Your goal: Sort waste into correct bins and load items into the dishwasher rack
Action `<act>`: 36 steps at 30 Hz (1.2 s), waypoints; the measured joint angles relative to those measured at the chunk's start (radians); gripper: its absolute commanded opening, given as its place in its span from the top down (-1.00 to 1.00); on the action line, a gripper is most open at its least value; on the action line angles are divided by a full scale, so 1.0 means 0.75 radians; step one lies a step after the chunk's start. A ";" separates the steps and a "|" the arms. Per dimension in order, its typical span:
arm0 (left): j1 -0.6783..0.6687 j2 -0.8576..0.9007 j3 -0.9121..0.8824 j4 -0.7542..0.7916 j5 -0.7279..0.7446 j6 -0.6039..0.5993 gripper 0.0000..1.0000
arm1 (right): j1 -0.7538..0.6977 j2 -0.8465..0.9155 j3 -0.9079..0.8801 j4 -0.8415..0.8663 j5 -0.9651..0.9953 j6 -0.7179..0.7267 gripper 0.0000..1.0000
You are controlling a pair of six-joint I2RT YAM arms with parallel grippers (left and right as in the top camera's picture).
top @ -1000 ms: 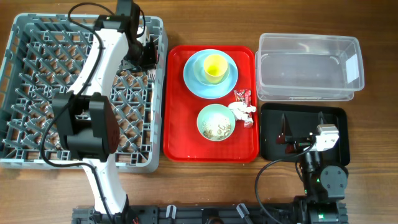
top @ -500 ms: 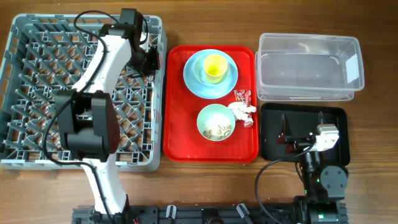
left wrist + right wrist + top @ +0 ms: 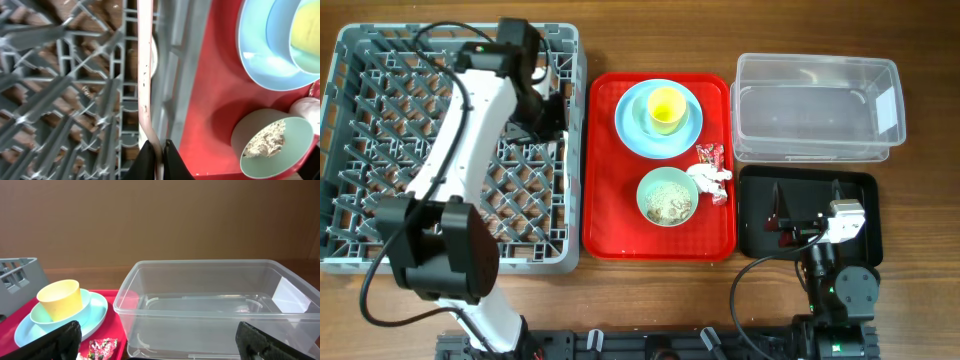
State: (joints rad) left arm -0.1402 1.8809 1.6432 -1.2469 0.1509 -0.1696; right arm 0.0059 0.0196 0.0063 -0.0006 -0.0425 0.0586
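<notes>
Right now I am watching the left gripper (image 3: 159,156) clamping the handle end of a white plastic utensil (image 3: 145,75), its jaws pressing on it from both sides. The handle is running straight away from the fingers, just inside the right wall of the dishwasher rack (image 3: 390,35). I cannot tell whether it is the spoon or the fork, because its far end is outside the wrist view. From overhead, that arm is reaching across the rack to its right edge, beside the red tray (image 3: 610,225).

The right gripper (image 3: 160,345) is sitting over the black tray (image 3: 865,240) with its fingers spread wide, gripping nothing, and the clear tub (image 3: 200,315) is standing directly ahead of it.

On the red tray, the yellow cup (image 3: 665,108) is sitting in the light blue bowl (image 3: 642,112), which is resting on the light blue plate (image 3: 630,135). The pale green bowl (image 3: 650,195) is standing nearer the front, carrying food scraps (image 3: 670,207). The crumpled napkin (image 3: 712,180) and the red wrapper (image 3: 710,154) are lying together at the tray's right edge.
</notes>
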 measured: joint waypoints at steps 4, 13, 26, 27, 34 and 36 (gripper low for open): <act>-0.033 0.000 -0.006 0.038 -0.021 0.000 0.91 | 0.000 0.000 0.000 0.000 0.000 0.000 -0.99; -0.042 0.000 -0.151 0.072 -0.164 -0.085 0.34 | 0.000 0.000 0.000 0.000 0.000 0.000 -1.00; -0.080 -0.269 -0.156 0.212 -0.171 -0.107 0.53 | 0.000 0.000 0.000 0.000 0.000 0.000 -1.00; -0.080 -0.269 -0.167 0.268 -0.170 -0.117 0.45 | 0.000 0.000 0.000 0.001 0.000 0.000 -0.99; -0.138 -0.268 -0.433 0.557 -0.165 -0.144 0.50 | 0.000 -0.001 0.000 0.001 0.000 0.000 -1.00; -0.168 -0.268 -0.503 0.658 -0.165 -0.151 0.51 | 0.000 0.000 0.000 0.001 0.000 0.000 -1.00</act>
State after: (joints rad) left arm -0.2665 1.6802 1.2659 -0.7536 0.0269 -0.2829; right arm 0.0059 0.0196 0.0063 -0.0002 -0.0425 0.0586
